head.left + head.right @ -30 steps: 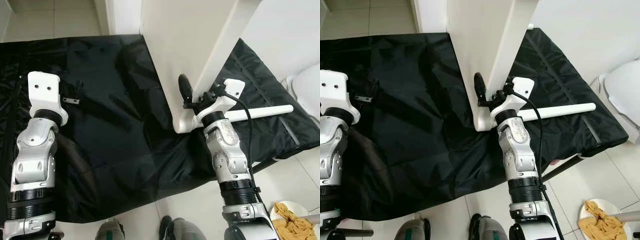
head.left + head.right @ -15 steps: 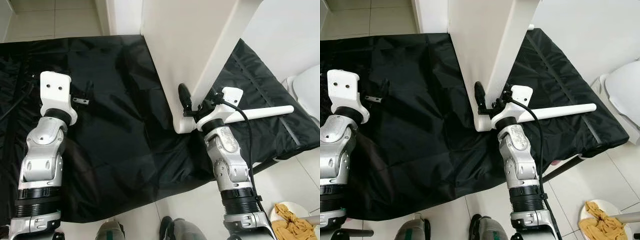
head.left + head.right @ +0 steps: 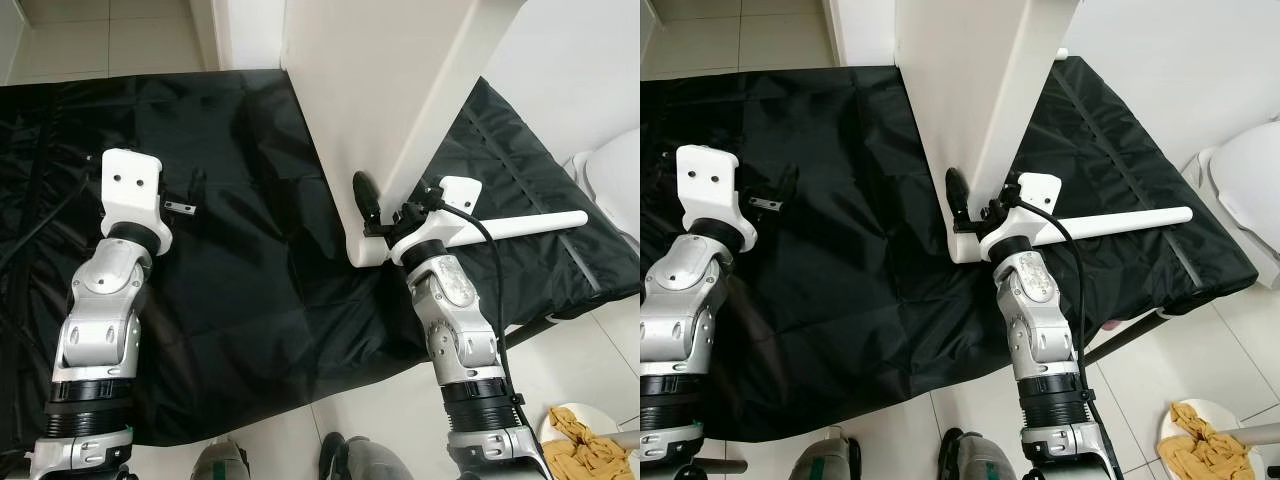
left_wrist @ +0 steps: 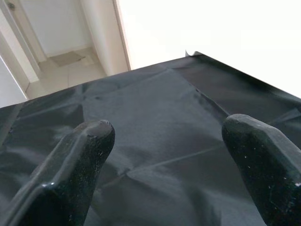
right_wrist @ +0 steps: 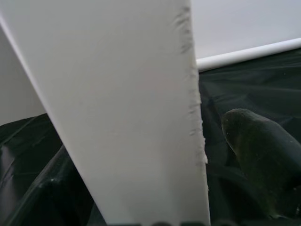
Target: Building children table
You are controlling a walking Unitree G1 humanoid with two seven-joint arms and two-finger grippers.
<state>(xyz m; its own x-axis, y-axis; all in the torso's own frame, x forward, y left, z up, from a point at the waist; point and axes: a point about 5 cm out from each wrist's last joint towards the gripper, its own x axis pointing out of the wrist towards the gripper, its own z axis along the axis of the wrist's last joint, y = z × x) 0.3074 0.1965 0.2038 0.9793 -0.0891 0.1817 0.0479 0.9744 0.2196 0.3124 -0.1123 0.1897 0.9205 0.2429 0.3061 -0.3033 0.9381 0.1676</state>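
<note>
Over the last second, left gripper (image 4: 164,155) carried inward and slightly back across the black fabric-covered counter (image 3: 240,270), from near the left edge toward the middle; jaws spread wide and empty, both black fingers (image 4: 70,165) hovering above bare cloth. Right gripper (image 3: 385,205) nearly unmoved, its outer finger shifted a touch further along the panel, jaws straddling the lower edge of the tall white flat table panel (image 3: 390,90), one finger on each face, as seen in the right wrist view; apparently clamped to keep the panel upright.

Likely meaning: panel steadied on its edge by the right arm while the left comes across to help brace or take hold. No contact yet between left gripper and panel; a broad stretch of cloth lies between.

Panel standing on its rounded lower corner near the front edge of the counter, right of centre. Long white round table leg (image 3: 520,225) lying flat behind the right gripper, running toward the right edge. Small metal part (image 3: 180,208) just beside the left wrist belonging to the left gripper.

Room: open cloth between left gripper and panel. Front edge close under the panel's corner, so little margin against a slip off the counter; leg crowding the right side.
</note>
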